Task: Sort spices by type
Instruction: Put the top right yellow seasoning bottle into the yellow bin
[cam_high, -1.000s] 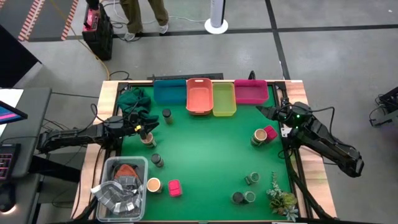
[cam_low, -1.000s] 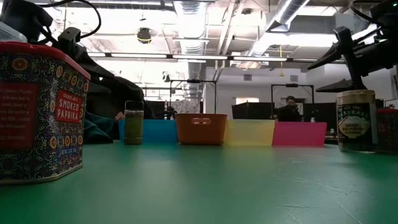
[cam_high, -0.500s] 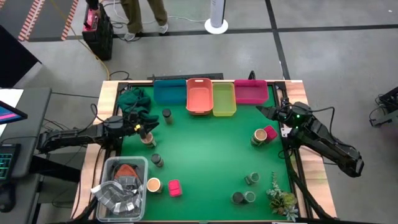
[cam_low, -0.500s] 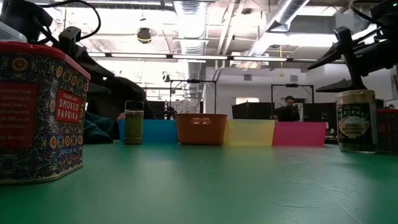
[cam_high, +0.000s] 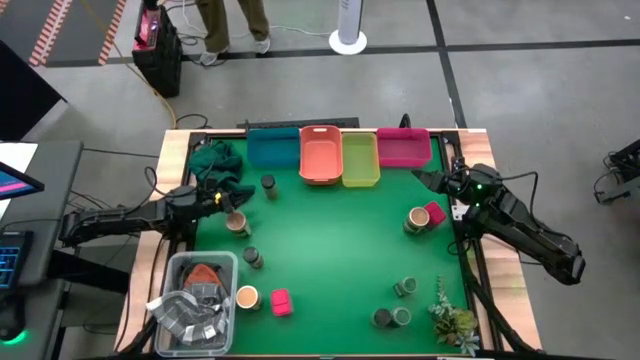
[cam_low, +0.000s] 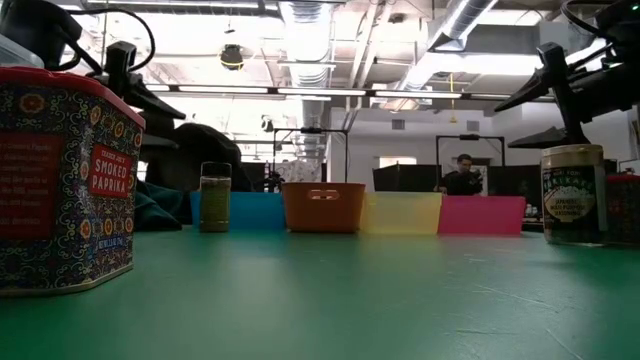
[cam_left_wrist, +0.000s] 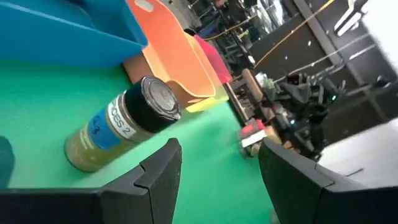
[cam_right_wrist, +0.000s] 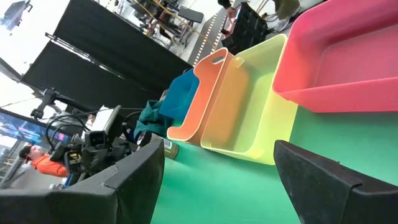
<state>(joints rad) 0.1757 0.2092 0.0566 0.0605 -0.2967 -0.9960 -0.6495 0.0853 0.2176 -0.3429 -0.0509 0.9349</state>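
The tan-topped jar (cam_high: 237, 222) stands on the green mat (cam_high: 330, 250) near its left edge, and it now shows whole from above; a second ago the left gripper (cam_high: 222, 203) covered part of it. That gripper has drawn back toward the dark green cloth (cam_high: 213, 160), fingers apart and empty, and its wrist view looks past them at the dark-lidded jar (cam_left_wrist: 124, 121) in front of the blue tray (cam_left_wrist: 68, 31) and orange tray (cam_left_wrist: 174, 53). The other spices lie where they were: a tan-topped cylinder and pink box (cam_high: 281, 302) beside the clear tub (cam_high: 195, 300), another pair (cam_high: 424, 217) near the right side, green-topped jars (cam_high: 400, 300) toward the plant sprig (cam_high: 452, 320). The right gripper (cam_high: 425, 180) hangs unmoved by the pink tray (cam_high: 404, 146), fingers wide apart, holding nothing
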